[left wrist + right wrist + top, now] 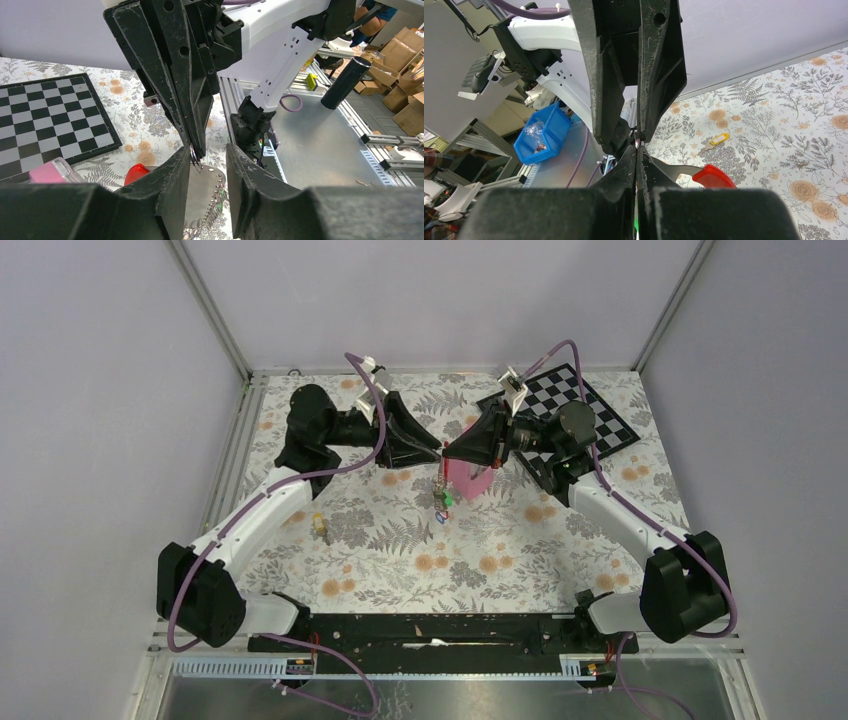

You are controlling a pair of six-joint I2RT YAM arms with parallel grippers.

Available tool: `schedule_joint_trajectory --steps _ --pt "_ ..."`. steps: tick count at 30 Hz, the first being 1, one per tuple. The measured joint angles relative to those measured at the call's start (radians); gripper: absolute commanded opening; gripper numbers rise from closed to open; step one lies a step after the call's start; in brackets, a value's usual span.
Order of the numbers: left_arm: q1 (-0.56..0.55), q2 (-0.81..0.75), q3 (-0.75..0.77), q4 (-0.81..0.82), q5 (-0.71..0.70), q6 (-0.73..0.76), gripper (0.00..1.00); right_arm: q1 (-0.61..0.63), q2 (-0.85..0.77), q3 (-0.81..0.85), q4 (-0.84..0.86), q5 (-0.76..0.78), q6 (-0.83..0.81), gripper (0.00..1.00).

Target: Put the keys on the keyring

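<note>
— Listing item one, the right gripper (636, 150): how do its fingers stand?
— Pressed tight together, pinching the top of the keyring (711, 176). The keyring hangs just beneath the tips, its grey side and red bar both showing.
— Item two, the left gripper (207, 149)?
— Fingers apart, clamped on nothing. It meets the right gripper tip to tip, and its gap straddles those tips, with the grey side just below.
— Keys?
— One bunch of keys (441, 502) with green and blue tags dangles below both grippers. Whether it is threaded on, I cannot tell. One loose key (716, 141) with a yellow tag lies flat on the flowered table (500, 550), well apart from the left gripper.
— Other stock?
— A pink box (468, 480) just behind the keyring, and a chessboard (45, 120) beneath the right arm.
</note>
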Motion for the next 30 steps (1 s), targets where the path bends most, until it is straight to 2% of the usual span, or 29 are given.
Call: schedule_joint_trajectory --steps 14,20,24,27,30 --pt "-0.002 0.001 -0.019 -0.064 -0.019 0.045 0.29 -0.002 0.0 -0.011 0.019 0.002 0.006 0.0" --pt "-0.002 0.0 -0.02 -0.09 -0.031 0.063 0.15 -0.002 0.0 -0.013 0.018 0.001 0.006 0.0" --pt "-0.004 0.0 -0.02 -0.095 -0.038 0.066 0.0 -0.002 0.0 -0.02 0.018 0.002 0.006 0.0" --pt "-0.004 0.0 -0.02 -0.104 -0.044 0.064 0.0 -0.002 0.0 -0.02 0.02 0.001 -0.004 0.01" --pt "-0.004 0.0 -0.02 -0.122 -0.05 0.067 0.0 -0.002 -0.002 -0.023 0.01 0.0 -0.032 0.09"
